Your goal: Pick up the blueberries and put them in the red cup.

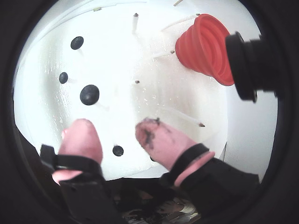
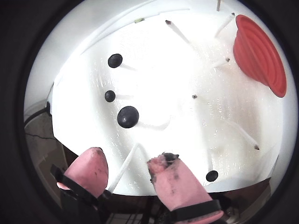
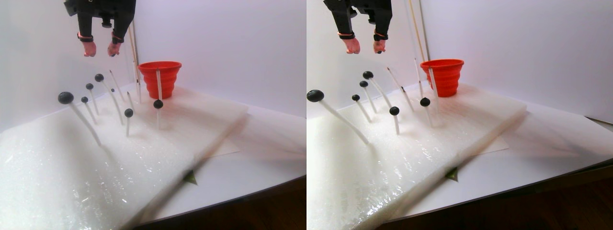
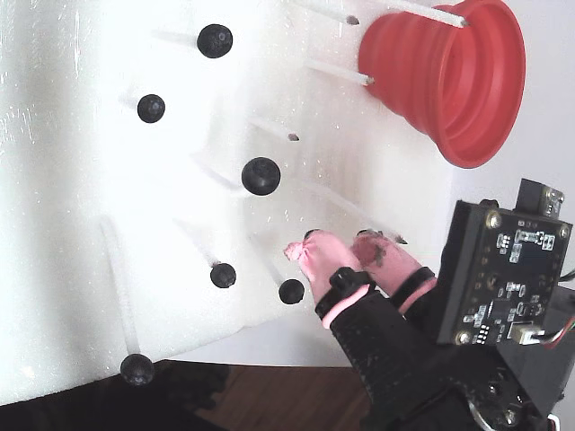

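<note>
**Lining up on the next berry from above**

Pink-padded fingertips [image 1: 80, 135] fill the bottom of a wrist view, set apart with nothing between them; the right pad is smeared dark. Between and just beyond them sits one of the small matte blue-black blueberries [image 1: 118, 150], with a larger one [image 1: 89, 94] farther out on the white foam slab [image 1: 56, 112]. The bright red ribbed cup with the flared rim [image 1: 205, 49] lies toward the upper right. Judging from this, the larger berry farther out is the natural target: move towards it, bringing it centred into the gap.

Another wrist view shows the same parted pads low in frame, a thin white stick [image 2: 125, 168] running up between them, the big berry [image 2: 128, 116] ahead and the cup [image 2: 259, 53] far right. Beware closing on the stick rather than the ball.

From the stereo pair, the end effector [image 3: 101, 49] hangs well above the berries, which perch on tilted sticks planted in the foam; the cup [image 3: 159, 76] stands upright at the slab's back. Approach slowly, since a nudge would likely sway a stick.

Looking down in the fixed view, the end effector [image 4: 346, 247] is open and empty, near two berries [image 4: 291, 291] at the foam's edge. Grip the ball itself, pull along the stick's axis, then carry it over the cup's mouth [image 4: 485, 85].
</note>
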Controlling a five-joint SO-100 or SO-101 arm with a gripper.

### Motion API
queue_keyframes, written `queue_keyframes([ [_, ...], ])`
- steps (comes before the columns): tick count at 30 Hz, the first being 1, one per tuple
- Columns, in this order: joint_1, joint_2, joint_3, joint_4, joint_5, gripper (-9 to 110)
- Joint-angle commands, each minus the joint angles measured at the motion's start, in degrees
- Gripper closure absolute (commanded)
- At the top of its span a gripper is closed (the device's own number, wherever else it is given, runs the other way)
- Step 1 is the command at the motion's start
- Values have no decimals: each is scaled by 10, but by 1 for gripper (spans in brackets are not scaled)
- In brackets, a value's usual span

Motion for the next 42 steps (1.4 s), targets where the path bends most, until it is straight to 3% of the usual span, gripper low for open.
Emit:
queue_keyframes([
  [1, -18, -4, -18, -24, -3, 84],
  [42, -23, -196, -78, -181, -39, 83],
])
